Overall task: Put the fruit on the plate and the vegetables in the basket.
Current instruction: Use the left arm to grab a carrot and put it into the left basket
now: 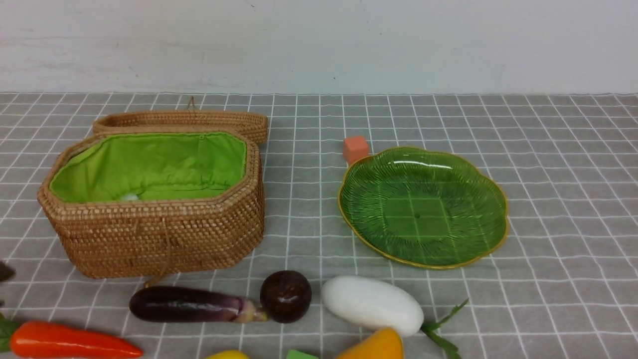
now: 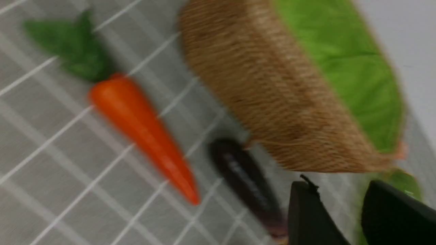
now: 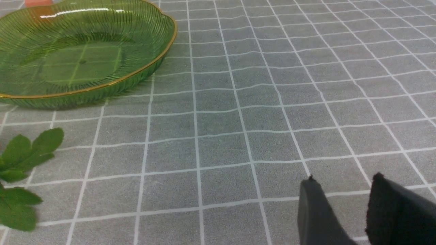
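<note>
The woven basket (image 1: 159, 239) stands open at the left, showing its green lining. The green plate (image 1: 423, 207) lies empty at the right. Along the near edge lie the carrot (image 1: 70, 341), the eggplant (image 1: 189, 304), the maroon ball (image 1: 285, 295), the white radish (image 1: 371, 305), the mango (image 1: 371, 346) and the lemon (image 1: 227, 355). My left gripper (image 2: 339, 185) is open and empty above the cloth, near the eggplant (image 2: 245, 183), the carrot (image 2: 143, 132) and the basket (image 2: 272, 88). My right gripper (image 3: 344, 178) is open and empty over bare cloth, to the right of the plate (image 3: 78, 51).
The basket lid (image 1: 184, 122) lies behind the basket. A small orange cube (image 1: 355, 148) touches the plate's far left rim. A small green block (image 1: 300, 355) sits between lemon and mango. Radish leaves (image 3: 24, 160) lie near the plate. The left wrist view is blurred.
</note>
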Controlling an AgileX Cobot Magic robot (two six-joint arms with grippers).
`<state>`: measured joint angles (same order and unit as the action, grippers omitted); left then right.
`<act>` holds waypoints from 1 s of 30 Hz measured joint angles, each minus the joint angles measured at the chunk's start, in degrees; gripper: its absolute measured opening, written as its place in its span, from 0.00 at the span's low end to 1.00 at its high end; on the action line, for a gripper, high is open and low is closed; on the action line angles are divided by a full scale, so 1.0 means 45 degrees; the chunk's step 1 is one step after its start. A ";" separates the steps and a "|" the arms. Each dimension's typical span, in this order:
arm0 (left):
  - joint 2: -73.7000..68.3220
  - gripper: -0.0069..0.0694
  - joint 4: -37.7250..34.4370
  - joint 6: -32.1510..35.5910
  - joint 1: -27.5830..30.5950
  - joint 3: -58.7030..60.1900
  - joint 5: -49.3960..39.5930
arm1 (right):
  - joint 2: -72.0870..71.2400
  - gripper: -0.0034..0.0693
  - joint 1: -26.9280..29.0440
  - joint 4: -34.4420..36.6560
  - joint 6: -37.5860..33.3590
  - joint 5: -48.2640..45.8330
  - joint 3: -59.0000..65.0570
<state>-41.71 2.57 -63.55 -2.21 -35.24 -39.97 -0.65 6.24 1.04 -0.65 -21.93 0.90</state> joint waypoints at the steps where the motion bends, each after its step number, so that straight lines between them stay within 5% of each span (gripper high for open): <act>1: -0.0327 0.40 0.0188 -0.0538 0.0000 0.0047 -0.0329 | 0.0000 0.38 0.0000 0.0000 0.0000 0.0000 0.0000; 7: -0.2122 0.43 0.0645 -0.2097 0.0000 0.0090 -0.1116 | 0.0000 0.38 0.0000 0.0000 0.0000 0.0000 0.0000; 12: -0.3861 0.56 0.0691 -0.2158 0.0000 0.0090 -0.0438 | 0.0000 0.38 0.0000 0.0000 0.0000 0.0000 0.0000; 18: -0.6611 0.84 0.0716 -0.2182 0.0000 -0.0167 0.1088 | 0.0000 0.38 0.0000 0.0000 0.0000 0.0000 0.0000; 21: -0.7810 0.89 0.0716 -0.2196 0.0000 -0.0769 0.1352 | 0.0000 0.38 0.0000 0.0000 0.0000 0.0000 0.0000; 25: -0.9515 0.88 0.0753 -0.2171 0.0000 -0.1439 0.1606 | 0.0000 0.38 0.0000 0.0000 0.0000 0.0000 0.0000; 30: -1.0813 0.69 0.0612 -0.2026 0.0000 -0.1556 0.1384 | 0.0000 0.38 0.0000 0.0000 0.0000 0.0000 0.0000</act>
<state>-90.37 5.33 -72.67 -2.21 -42.25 -33.74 -0.65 6.24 1.04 -0.65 -21.93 0.90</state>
